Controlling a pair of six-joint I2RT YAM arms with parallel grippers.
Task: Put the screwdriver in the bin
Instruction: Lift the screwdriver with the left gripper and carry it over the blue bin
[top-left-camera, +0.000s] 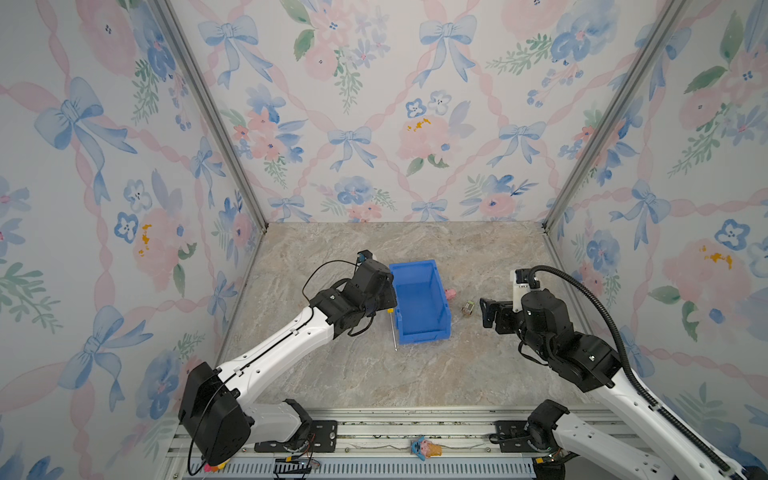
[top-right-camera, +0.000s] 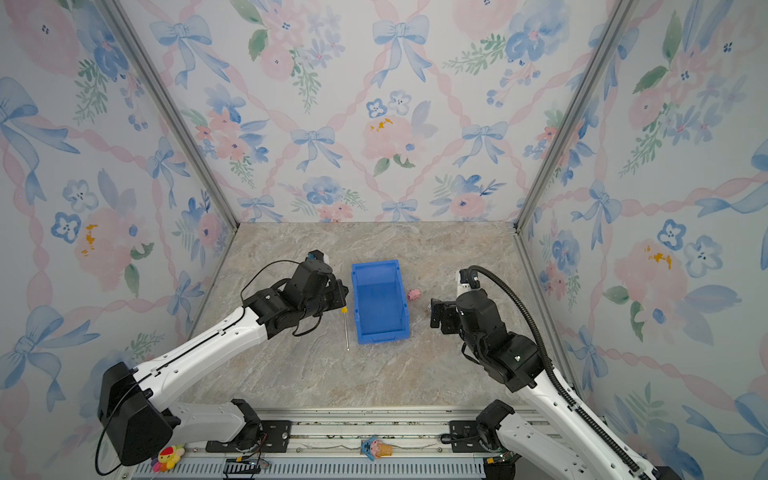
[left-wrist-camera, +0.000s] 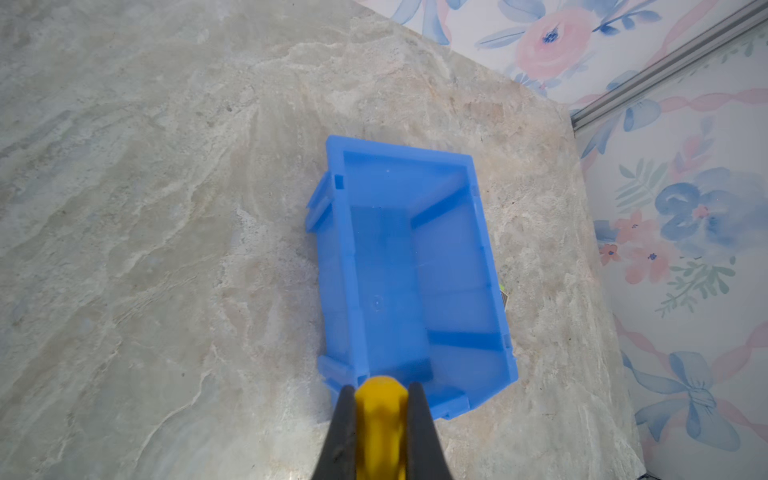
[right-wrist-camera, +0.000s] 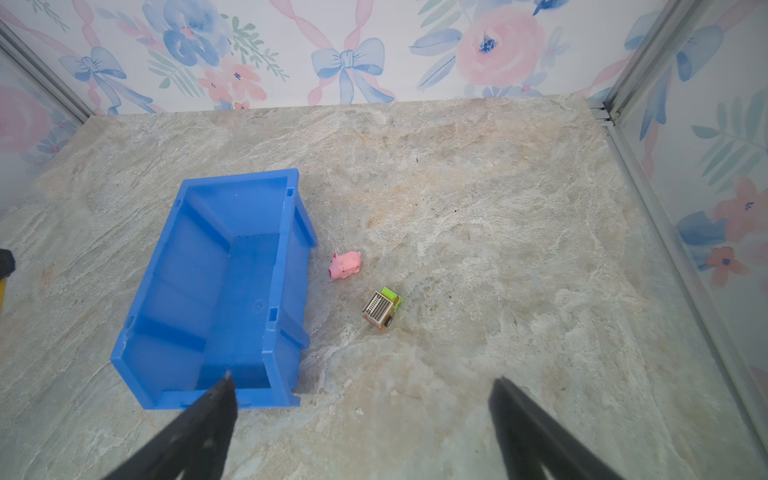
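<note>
Across both top views, open marble surface (top-left-camera: 457, 374) toward front and far edges; patterned walls (top-left-camera: 374, 124) on three sides. Just left of the bin (top-left-camera: 424, 334), outside it, screwdriver (top-left-camera: 392, 330), shaft pointing at the front edge. From left wrist: left gripper (left-wrist-camera: 381, 386) clamped on its yellow handle, bin beyond. From right wrist: right gripper (right-wrist-camera: 361, 380) spread wide, empty; pink pig (right-wrist-camera: 345, 266) and toy truck (right-wrist-camera: 381, 308) between bin and right edge.
</note>
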